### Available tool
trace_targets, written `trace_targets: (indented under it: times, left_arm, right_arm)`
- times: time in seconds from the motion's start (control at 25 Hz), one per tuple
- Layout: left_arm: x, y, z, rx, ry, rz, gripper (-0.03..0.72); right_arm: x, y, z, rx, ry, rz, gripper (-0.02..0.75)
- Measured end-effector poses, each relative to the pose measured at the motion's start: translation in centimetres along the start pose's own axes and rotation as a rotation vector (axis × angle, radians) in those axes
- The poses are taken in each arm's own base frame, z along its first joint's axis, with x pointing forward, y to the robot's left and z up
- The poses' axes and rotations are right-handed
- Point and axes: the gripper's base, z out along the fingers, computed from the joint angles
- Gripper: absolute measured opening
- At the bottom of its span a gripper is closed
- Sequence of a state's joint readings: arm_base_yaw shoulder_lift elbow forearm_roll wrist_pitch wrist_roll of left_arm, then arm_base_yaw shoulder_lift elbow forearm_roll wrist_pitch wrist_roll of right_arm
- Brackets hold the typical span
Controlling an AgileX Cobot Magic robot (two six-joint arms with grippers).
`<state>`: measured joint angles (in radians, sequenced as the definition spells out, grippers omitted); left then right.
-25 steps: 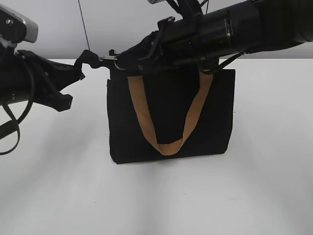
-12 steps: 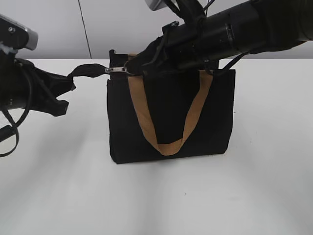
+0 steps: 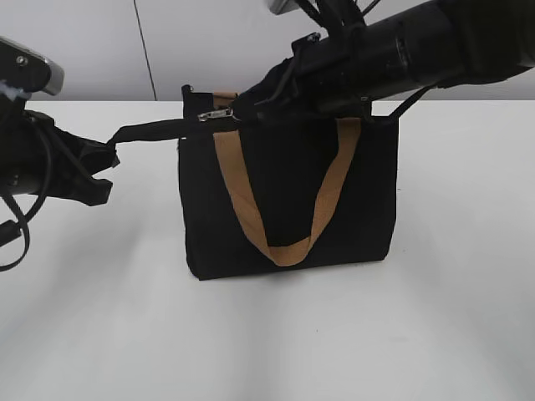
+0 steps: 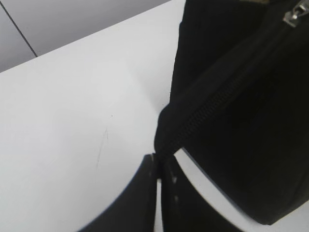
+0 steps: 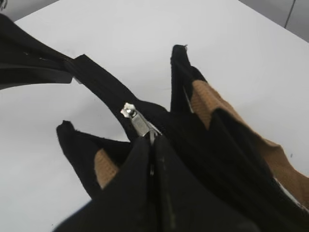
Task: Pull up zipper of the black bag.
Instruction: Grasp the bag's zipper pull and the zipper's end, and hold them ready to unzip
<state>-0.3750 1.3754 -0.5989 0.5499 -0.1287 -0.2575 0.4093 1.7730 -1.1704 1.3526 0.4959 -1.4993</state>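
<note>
The black bag (image 3: pixel 288 196) stands upright on the white tabletop (image 3: pixel 267 334), nearer the far edge than the near one and about midway between the left and right edges. A tan handle (image 3: pixel 284 242) hangs in a loop down its front face.

The zipper (image 3: pixel 216 114) sits at the bag's top edge near its left end — a small silver pull lying roughly level. The right claw (image 3: pixel 242 109) reaches in from the upper right across the top of the bag, and in the right wrist view its fingers (image 5: pixel 145 164) are pressed together on the pull's near end, with the silver slider (image 5: pixel 136 121) just beyond the tips.

A black zip tail (image 3: pixel 146 131) runs out from the bag's top left corner, stretched nearly level toward the left edge of the tabletop. The left claw (image 3: pixel 107 154) holds its far end. In the left wrist view the two fingers (image 4: pixel 145 193) are closed with only a thin slit between them, pinching the tail (image 4: pixel 217 101) where it narrows — the silver pull (image 4: pixel 295 13) shows at the upper right corner.
</note>
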Motion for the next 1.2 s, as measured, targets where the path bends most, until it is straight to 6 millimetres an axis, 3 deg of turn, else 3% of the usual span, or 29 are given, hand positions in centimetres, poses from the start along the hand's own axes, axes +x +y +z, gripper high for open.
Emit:
trace_targets:
  times: [0.32, 1.2]
  left_arm:
    - [0.0, 0.0, 0.0, -0.001, 0.0, -0.006, -0.01]
    - [0.0, 0.0, 0.0, 0.0, -0.002, -0.007, -0.01]
  right_arm:
    - [-0.1, -2.1, -1.6, 0.05, -0.019, 0.058, -0.001]
    - [0.8, -6.6, -8.8, 0.211, 0.12, 0.184, -0.001]
